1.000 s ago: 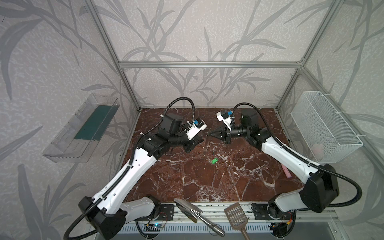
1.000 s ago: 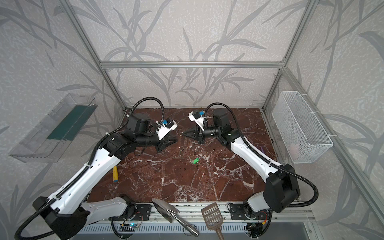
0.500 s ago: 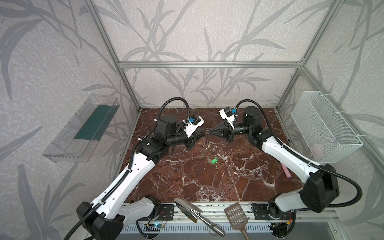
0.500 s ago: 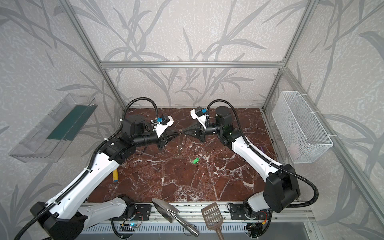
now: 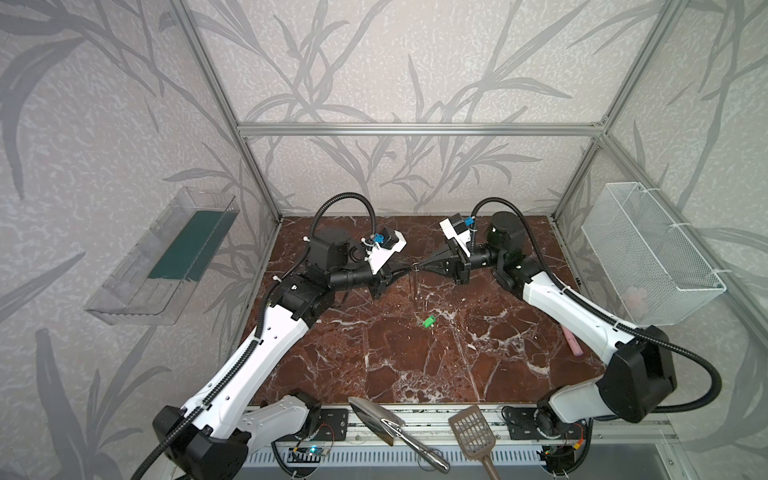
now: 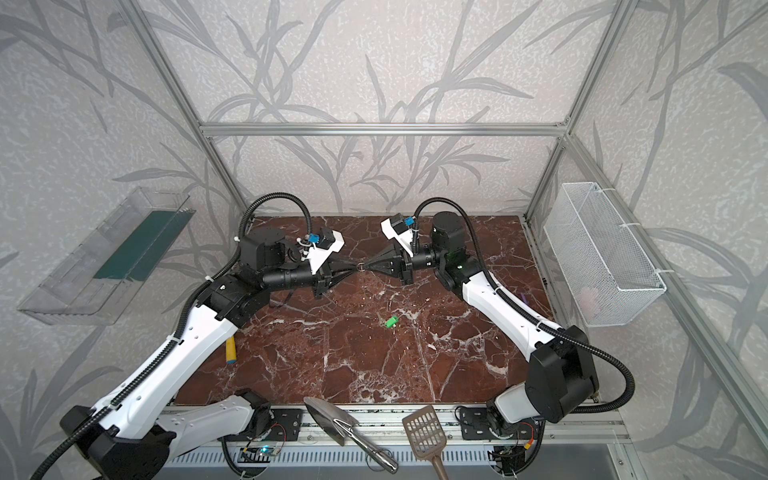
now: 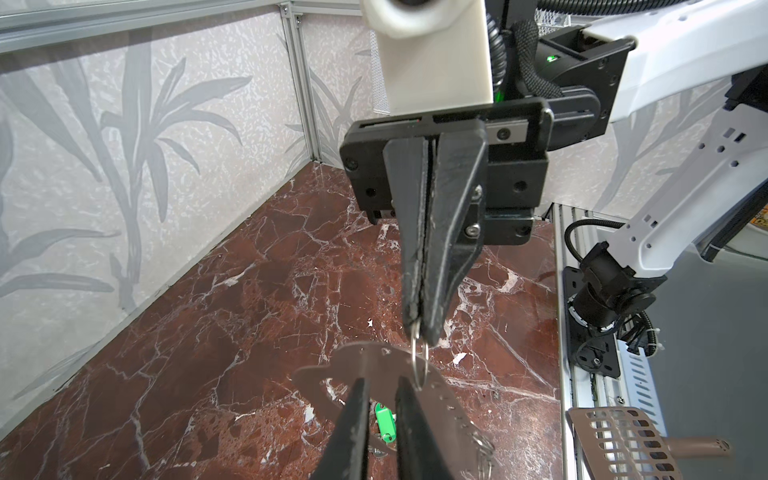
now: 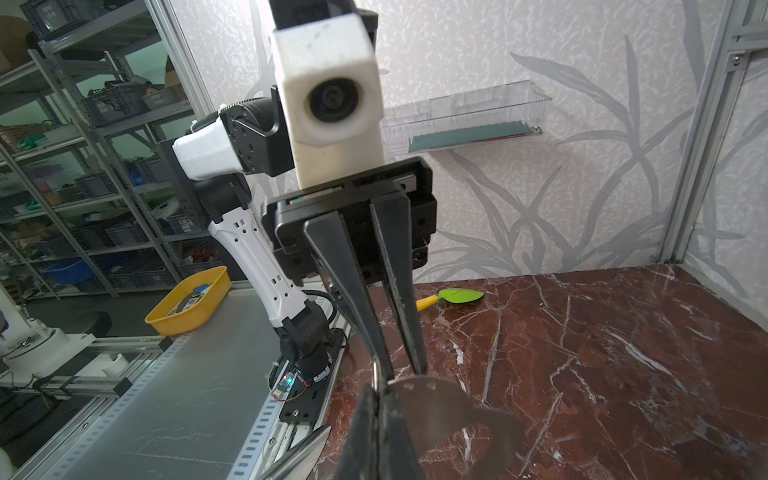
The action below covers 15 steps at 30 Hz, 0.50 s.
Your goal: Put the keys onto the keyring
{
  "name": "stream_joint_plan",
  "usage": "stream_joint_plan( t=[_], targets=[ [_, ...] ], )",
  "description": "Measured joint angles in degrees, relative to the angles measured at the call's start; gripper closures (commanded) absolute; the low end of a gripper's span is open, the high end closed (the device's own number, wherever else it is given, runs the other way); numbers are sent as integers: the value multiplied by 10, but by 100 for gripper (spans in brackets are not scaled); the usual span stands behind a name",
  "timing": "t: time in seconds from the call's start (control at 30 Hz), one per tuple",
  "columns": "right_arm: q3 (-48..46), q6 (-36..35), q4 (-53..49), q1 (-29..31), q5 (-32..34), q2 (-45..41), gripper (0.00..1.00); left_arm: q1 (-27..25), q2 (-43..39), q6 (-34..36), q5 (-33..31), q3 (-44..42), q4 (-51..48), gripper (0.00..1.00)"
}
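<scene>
Above the marble table (image 5: 374, 374), the two grippers meet tip to tip in both top views. The right gripper (image 7: 419, 328) is clamped tight on the thin keyring (image 7: 419, 361), which pokes out of its tips. A flat metal tag (image 7: 365, 361) hangs on that ring. The left gripper (image 7: 380, 386) has its jaws a narrow gap apart, with its fingertips (image 8: 419, 368) against the tag's edge. Whether they actually pinch it cannot be told.

The green-headed key (image 5: 429, 321) lies loose on the marble near the table's centre, at about 6 o'clock from the meeting tips and well below them. Neither gripper touches it. At 6 o'clock on the front rail rest a metal trowel (image 5: 374, 419) and a brown slotted scoop (image 5: 471, 428).
</scene>
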Motion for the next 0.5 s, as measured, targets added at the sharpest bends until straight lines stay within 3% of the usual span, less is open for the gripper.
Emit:
stream_joint_plan(
  t=[0.5],
  targets=[
    [0, 17, 18, -3, 7, 10, 100, 0, -16, 1, 17, 0, -6, 80]
  ],
)
